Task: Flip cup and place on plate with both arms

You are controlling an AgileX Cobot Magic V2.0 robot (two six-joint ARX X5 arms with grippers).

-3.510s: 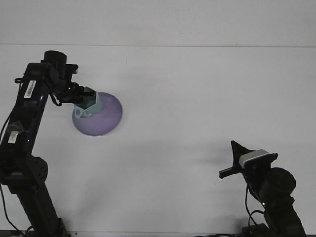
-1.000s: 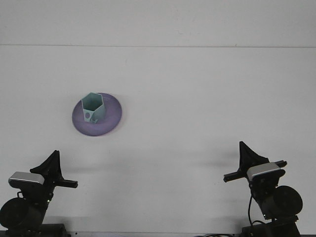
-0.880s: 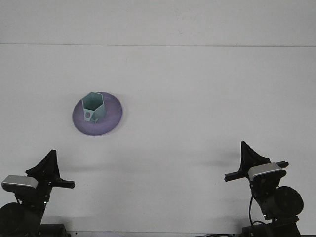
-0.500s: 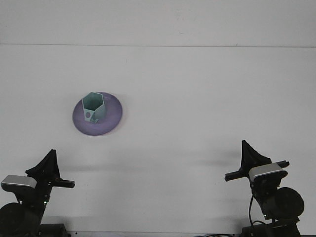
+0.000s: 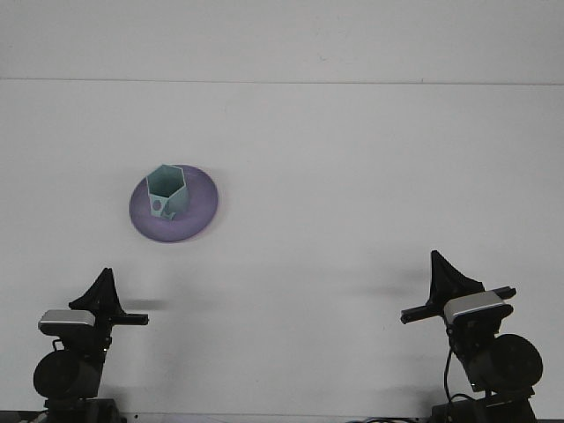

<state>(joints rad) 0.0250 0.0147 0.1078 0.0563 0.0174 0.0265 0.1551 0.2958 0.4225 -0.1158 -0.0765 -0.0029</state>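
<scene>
A pale teal hexagonal cup (image 5: 166, 191) stands upright, mouth up, on the purple plate (image 5: 201, 204) at the left middle of the white table. Nothing touches the cup. My left gripper (image 5: 103, 295) is pulled back low at the front left, far below the plate. My right gripper (image 5: 447, 280) is pulled back at the front right, well away from the cup. Both point forward, about level, and hold nothing.
The white table (image 5: 352, 176) stretches wide around the plate, with its far edge running along the top of the view. Both arm bases sit at the bottom corners.
3.5 s ago my left gripper held the cup over the plate; it has since let go and withdrawn to the front left. In the last half second it shifted slightly right. The cup stays put.
</scene>
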